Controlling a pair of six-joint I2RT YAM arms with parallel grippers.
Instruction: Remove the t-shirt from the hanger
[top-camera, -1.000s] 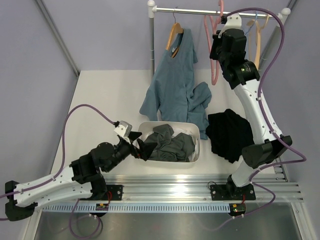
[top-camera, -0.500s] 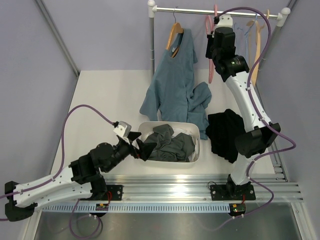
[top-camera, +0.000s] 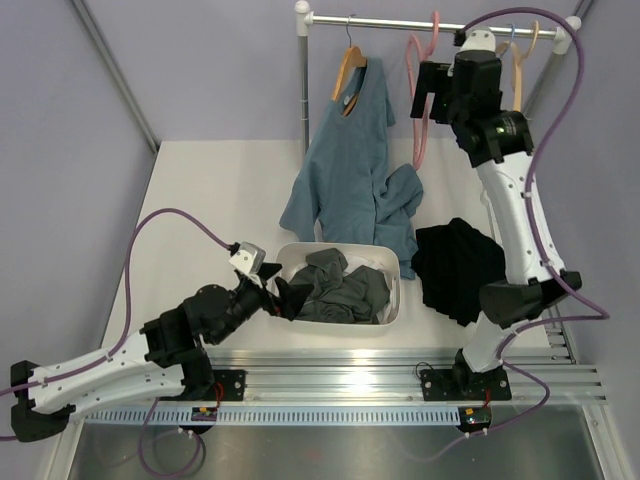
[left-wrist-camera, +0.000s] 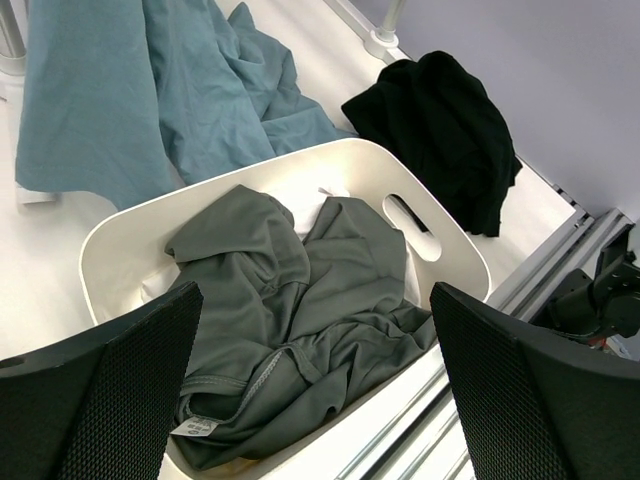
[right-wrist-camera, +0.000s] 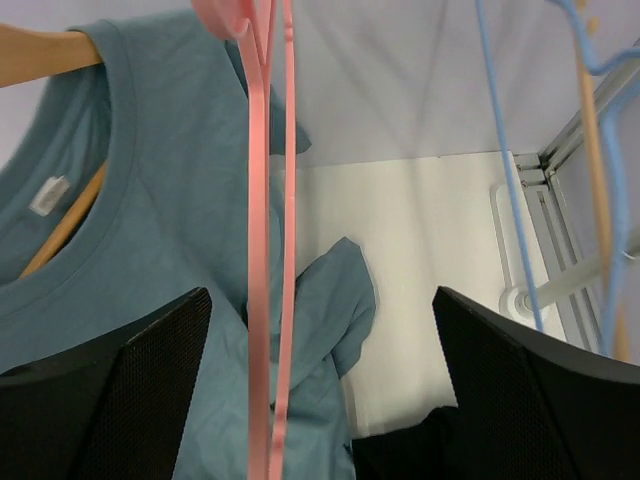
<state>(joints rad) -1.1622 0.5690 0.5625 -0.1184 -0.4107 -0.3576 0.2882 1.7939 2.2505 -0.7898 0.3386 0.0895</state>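
Observation:
The black t-shirt (top-camera: 458, 268) lies crumpled on the table at the right, off the hanger; it also shows in the left wrist view (left-wrist-camera: 440, 130). The pink hanger (top-camera: 417, 105) hangs bare from the rail. My right gripper (top-camera: 432, 92) is raised beside it and open. In the right wrist view the pink hanger (right-wrist-camera: 264, 260) dangles in front of the right gripper (right-wrist-camera: 320, 400), left of the middle and touching neither finger. My left gripper (top-camera: 276, 297) stands open at the basket's left end, over the grey clothes (left-wrist-camera: 290, 290).
A blue-grey shirt (top-camera: 350, 170) hangs on a wooden hanger and trails onto the table. The white basket (top-camera: 395, 290) of dark grey clothes stands at the front middle. A thin blue wire hanger (right-wrist-camera: 500, 150) and a wooden hanger (top-camera: 517, 80) hang at the rail's (top-camera: 380, 20) right end.
My right gripper has opened and let go of the pink hanger, and the arm has moved slightly to the right. The left arm has not moved.

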